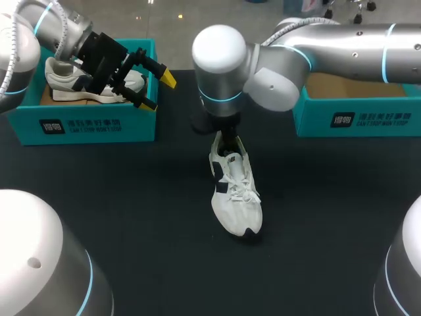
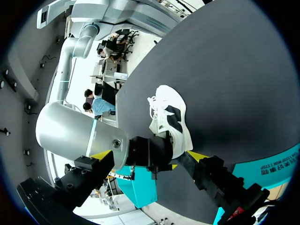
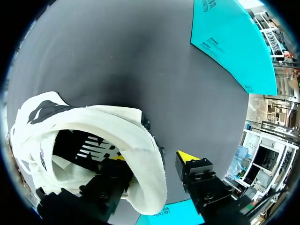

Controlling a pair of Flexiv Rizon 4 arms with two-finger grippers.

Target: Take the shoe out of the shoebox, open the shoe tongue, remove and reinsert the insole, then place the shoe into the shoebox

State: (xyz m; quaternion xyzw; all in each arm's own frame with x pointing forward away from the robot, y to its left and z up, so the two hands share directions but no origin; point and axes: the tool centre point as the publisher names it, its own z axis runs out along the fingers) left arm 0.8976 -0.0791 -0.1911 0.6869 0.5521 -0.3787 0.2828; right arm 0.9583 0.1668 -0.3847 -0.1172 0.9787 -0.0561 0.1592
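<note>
Two teal boxes sat at the far side of the black counter [image 1: 131, 217]: the left shoebox [image 1: 99, 124] with a second sneaker [image 1: 66, 82] in it, and the right shoebox [image 1: 358, 118], which looked empty from above. The right arm [image 1: 316, 46] was out past the middle, pointing nearly straight down at the shoe [image 1: 235, 191]. That shoe lay on the counter between the boxes, long axis running toward me, heel far, toe near, so right was way closer. The right jaws were open and straddled the heel collar: one fingertip [image 3: 117, 158] inside the shoe, the other fingertip [image 3: 189, 157] outside with a gap showing. The left arm [image 1: 66, 26] hung over the left shoebox, left jaws spread wide, gripping nothing. My guess: insole step.
</note>
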